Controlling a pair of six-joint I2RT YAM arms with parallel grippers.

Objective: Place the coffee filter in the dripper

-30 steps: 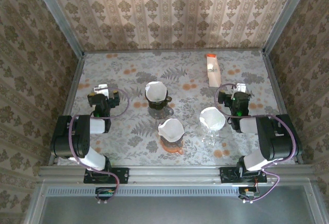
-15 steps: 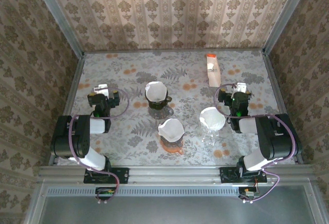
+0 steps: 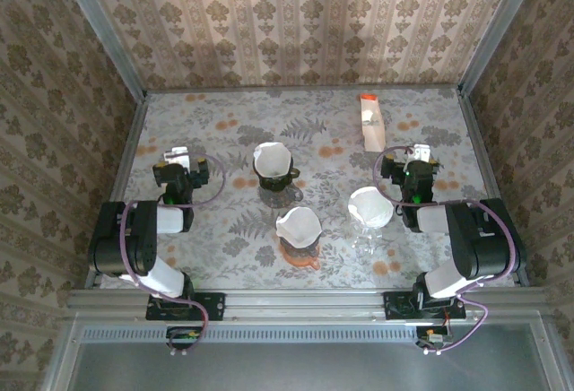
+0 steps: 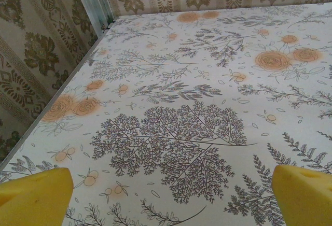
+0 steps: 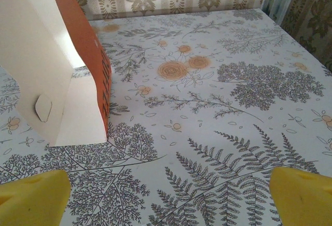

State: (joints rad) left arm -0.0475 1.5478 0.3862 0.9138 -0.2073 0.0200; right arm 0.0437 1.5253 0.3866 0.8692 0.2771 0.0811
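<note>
We've got both grippers wide open, holding nothing. A coffee filter (image 3: 370, 204) sits in the clear dripper (image 3: 367, 231), near the right gripper (image 3: 411, 163), to its left; the left gripper (image 3: 182, 163) is well apart.

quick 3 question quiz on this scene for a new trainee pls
1. True or false: the left tool and the right tool are both open and empty.
2. How many drippers on the floral-patterned table have a white paper filter in them?
3. What lies just ahead of the right tool, to its left in its wrist view?
A) an orange-and-white cardboard box
B) a metal kettle
C) a blue mug

Key
1. True.
2. Three: the dark dripper, the orange plastic dripper and the clear glass dripper.
3. A.
</note>
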